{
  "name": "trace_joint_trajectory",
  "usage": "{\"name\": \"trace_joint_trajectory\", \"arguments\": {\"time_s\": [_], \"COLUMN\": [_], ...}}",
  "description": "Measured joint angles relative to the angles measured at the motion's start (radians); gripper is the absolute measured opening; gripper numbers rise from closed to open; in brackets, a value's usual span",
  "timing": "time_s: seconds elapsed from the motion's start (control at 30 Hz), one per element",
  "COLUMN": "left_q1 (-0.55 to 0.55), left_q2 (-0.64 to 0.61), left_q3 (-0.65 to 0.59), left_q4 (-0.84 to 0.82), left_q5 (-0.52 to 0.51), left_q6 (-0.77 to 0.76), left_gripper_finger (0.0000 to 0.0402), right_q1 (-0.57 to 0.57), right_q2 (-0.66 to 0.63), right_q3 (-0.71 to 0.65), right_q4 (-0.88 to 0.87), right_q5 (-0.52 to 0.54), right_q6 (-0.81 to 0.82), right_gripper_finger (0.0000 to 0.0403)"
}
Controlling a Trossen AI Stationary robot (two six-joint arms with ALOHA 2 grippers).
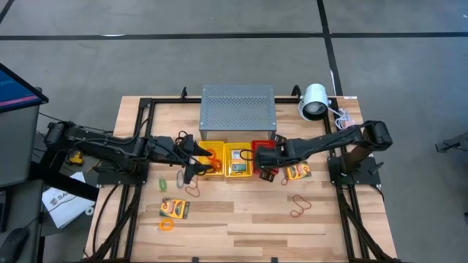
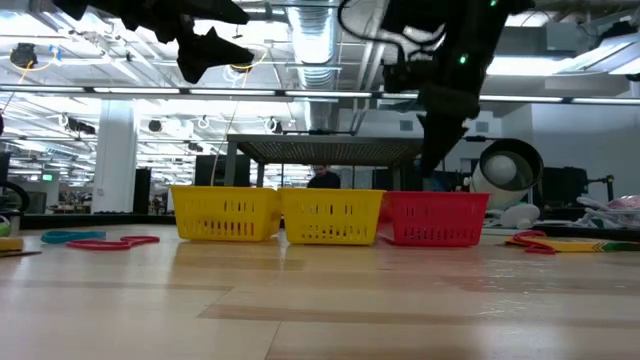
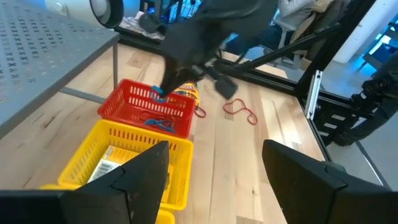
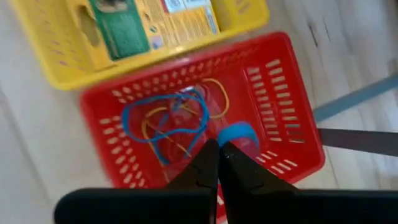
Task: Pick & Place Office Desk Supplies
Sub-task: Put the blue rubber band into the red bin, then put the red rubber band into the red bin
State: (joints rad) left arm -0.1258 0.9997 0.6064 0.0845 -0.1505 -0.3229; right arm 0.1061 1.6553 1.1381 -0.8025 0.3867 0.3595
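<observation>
Seen from above, three baskets sit mid-frame in front of the grey box [image 1: 238, 109], the left gripper [image 1: 196, 166] hovering over the left yellow basket [image 1: 213, 164] and the right gripper [image 1: 262, 159] over the red basket [image 1: 263, 150], apparently to sort supplies; a card box [image 1: 174, 209], loose bands [image 1: 297, 207] and another box [image 1: 297, 172] lie on the table [image 1: 241, 226]. In the left wrist view, its fingers [image 3: 140, 177] stand well apart at the bottom, holding nothing. In the right wrist view, the closed fingers [image 4: 205, 171] point at blue and yellow bands [image 4: 165, 124] inside the red basket [image 4: 273, 81], gripping a blue band.

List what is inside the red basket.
The red basket holds tangled band loops: blue and yellow-orange ones. The shut right gripper hangs above, hiding part of the floor beneath it.
</observation>
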Motion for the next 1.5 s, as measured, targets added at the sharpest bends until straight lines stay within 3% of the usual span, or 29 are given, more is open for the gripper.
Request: {"name": "trace_joint_trajectory", "arguments": {"time_s": [0.27, 0.53, 0.7, 1.1, 1.5], "left_q1": [-0.015, -0.015, -0.015, -0.015, -0.015], "left_q2": [0.000, 0.000, 0.000, 0.000, 0.000], "left_q3": [0.000, 0.000, 0.000, 0.000, 0.000], "left_q4": [0.000, 0.001, 0.000, -0.002, -0.060], "left_q5": [0.000, 0.000, 0.000, 0.000, -0.001], "left_q6": [-0.002, -0.003, -0.003, 0.001, 0.004], "left_gripper_finger": [0.0254, 0.0254, 0.0254, 0.0254, 0.0254], "right_q1": [-0.017, -0.016, -0.024, -0.019, 0.061], "right_q2": [0.065, 0.066, 0.066, 0.044, -0.186], "right_q3": [0.000, 0.000, 0.000, 0.000, 0.000], "right_q4": [-0.004, 0.017, 0.018, 0.022, -0.006], "right_q5": [-0.089, -0.096, -0.101, -0.087, -0.071], "right_q6": [-0.027, -0.030, -0.039, -0.076, -0.071], "right_gripper_finger": [0.0000, 0.0009, 0.0057, 0.0220, 0.0239]}}
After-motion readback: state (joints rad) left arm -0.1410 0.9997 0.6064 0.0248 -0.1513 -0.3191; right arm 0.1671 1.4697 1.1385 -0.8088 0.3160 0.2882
